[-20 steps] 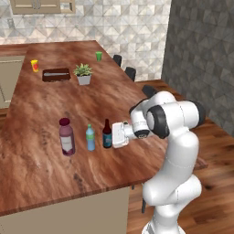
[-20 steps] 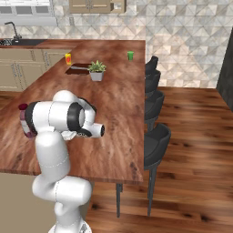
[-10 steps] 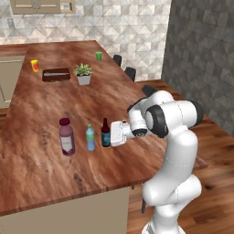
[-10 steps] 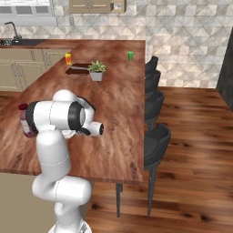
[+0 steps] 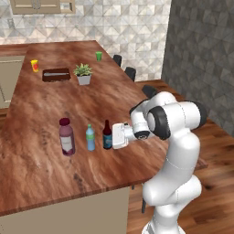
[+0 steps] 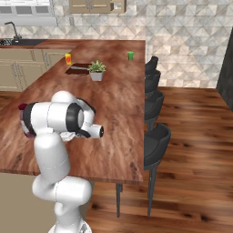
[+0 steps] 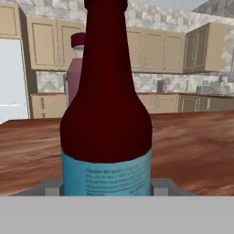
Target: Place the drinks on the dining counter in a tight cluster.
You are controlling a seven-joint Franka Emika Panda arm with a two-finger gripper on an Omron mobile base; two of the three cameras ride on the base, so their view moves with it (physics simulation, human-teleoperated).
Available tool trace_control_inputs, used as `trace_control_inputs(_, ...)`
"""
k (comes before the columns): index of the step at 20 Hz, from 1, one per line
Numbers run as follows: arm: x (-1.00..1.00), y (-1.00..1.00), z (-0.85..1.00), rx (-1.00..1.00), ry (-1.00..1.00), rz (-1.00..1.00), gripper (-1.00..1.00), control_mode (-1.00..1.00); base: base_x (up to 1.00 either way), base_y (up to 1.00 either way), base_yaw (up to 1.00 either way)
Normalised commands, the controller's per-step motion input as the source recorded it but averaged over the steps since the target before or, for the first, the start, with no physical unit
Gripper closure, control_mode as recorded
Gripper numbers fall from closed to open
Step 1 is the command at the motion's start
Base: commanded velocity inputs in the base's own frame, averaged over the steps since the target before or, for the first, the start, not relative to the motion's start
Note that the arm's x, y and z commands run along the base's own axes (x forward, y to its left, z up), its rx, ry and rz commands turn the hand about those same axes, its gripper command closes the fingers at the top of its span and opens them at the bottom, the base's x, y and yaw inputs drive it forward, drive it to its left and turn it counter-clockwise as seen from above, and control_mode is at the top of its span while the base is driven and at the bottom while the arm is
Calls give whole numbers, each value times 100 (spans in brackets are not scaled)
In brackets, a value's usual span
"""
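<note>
Nothing much has shifted over the last second: the slim dark-brown bottle [image 5: 107, 134] and the white hand behind it sit in the same place on the counter, and the purple-capped bottle [image 5: 66, 137] and light-blue bottle [image 5: 90, 137] stand upright where they were. Across the left base view the three drinks form a short row near the front edge of the dining counter [image 5: 55, 100], purple at the left, light-blue in the middle, dark-brown at the right, close to one another but with small gaps. The gripper [image 5: 114, 136] reaches in level from the right, and in the hand view the brown bottle [image 7: 106, 105] stands between the two fingertips [image 7: 53, 186], its blue label just above them; the jaws sit half-spread on either side of the bottle, seemingly clasping it, though actual contact cannot be made out. The label carries several lines of small dark print that is too blurred to read. Behind it in the hand view the purple-capped bottle [image 7: 76, 68] peeks out at the left. The countertop is reddish-brown wood grain on a beige base. Farther back on it stand a small potted plant [image 5: 83, 73], a dark tray [image 5: 56, 74], an orange cup [image 5: 34, 65] and a green cup [image 5: 98, 55]. Dark stools [image 6: 154, 136] line the right side of the island, the floor is wood planks, the wall is pale patterned tile, and beige cabinets [image 7: 151, 45] run along the room.
</note>
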Motion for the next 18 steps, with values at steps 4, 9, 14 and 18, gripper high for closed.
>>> trace_control_inputs(4, 0, 0, 0, 0, 0, 0, 100, -100, 0, 0, 0)
trace_control_inputs(9, 0, 0, 0, 0, 0, 0, -100, -100, 0, 0, 0)
trace_control_inputs(14, 0, 0, 0, 0, 0, 0, -100, -100, 0, 0, 0)
trace_control_inputs(18, 0, 0, 0, 0, 0, 0, -100, -100, 0, 0, 0)
